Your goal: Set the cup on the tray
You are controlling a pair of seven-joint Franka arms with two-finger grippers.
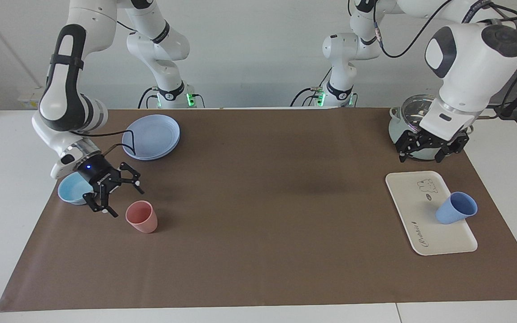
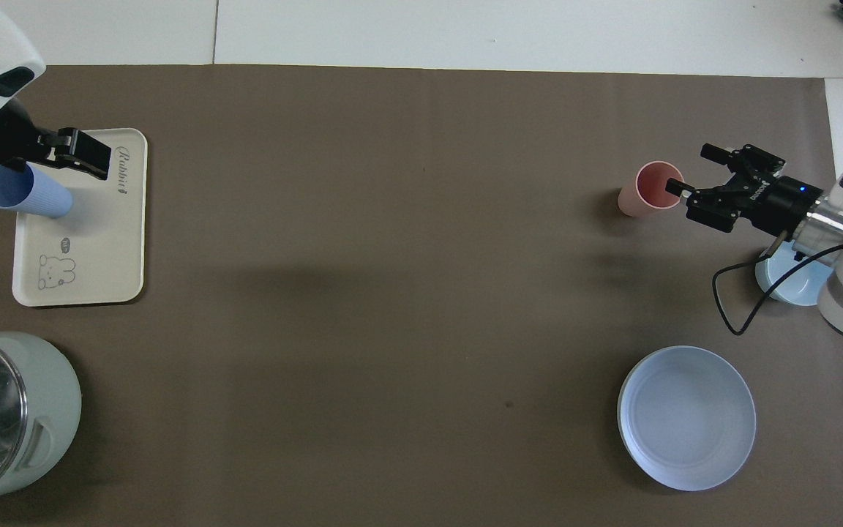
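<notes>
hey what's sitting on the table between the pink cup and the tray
Nothing: only bare brown mat runs from the pink cup to the tray, clearest in the overhead view.

Both arms are glossy white with rounded link shells, black bands at the joints and dark oval caps on the big joints; small screw holes dot the upper shells. The right arm [image 1: 67, 96] carries a black strap round its forearm and a loose black cable looping to its wrist. The left arm [image 1: 469, 58] has black cables draped along it and a lettered black band. Each base glows green. The grippers are black linkages; the right gripper [image 1: 114, 194] shows a small blue light.
</notes>
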